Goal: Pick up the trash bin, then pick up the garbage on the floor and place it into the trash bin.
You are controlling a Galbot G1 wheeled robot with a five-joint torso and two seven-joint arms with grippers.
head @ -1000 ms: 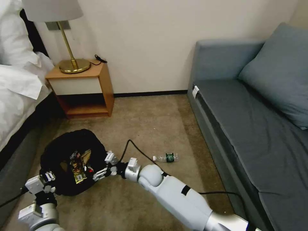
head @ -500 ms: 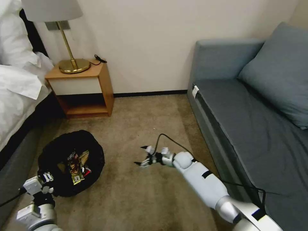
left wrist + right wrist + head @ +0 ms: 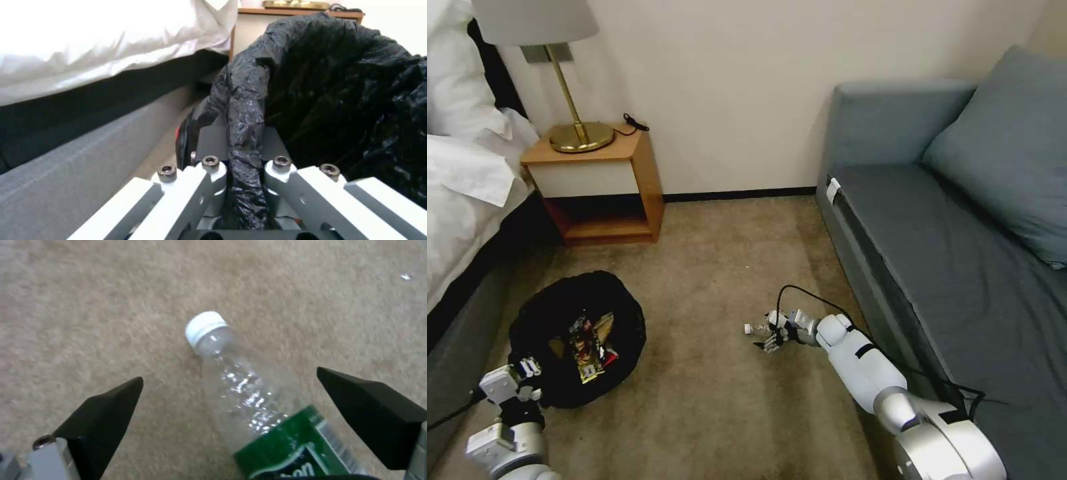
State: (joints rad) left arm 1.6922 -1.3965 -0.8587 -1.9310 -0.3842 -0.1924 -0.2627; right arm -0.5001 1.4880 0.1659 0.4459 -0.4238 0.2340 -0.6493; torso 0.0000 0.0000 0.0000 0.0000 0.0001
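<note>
From the head view, the right gripper (image 3: 772, 332) hangs low over the bottle (image 3: 752, 328), the trash bin (image 3: 579, 333) away at nine o'clock, its rim pinched by the left gripper (image 3: 527, 373). Right wrist view: jaws wide and empty, the bottle (image 3: 249, 396) between them, cap at twelve o'clock. It's round; an off-centre squeeze could roll it clear. Left wrist view: the fingers (image 3: 195, 180) are clamped on the black liner (image 3: 242, 126).

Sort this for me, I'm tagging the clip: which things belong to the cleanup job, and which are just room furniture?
Job:
trash bin, rim gripped by left claw
wrappers in the bin
bottle on the carpet, between the open right claw fingers

Just there:
lamp
nightstand
bed
sofa
</note>
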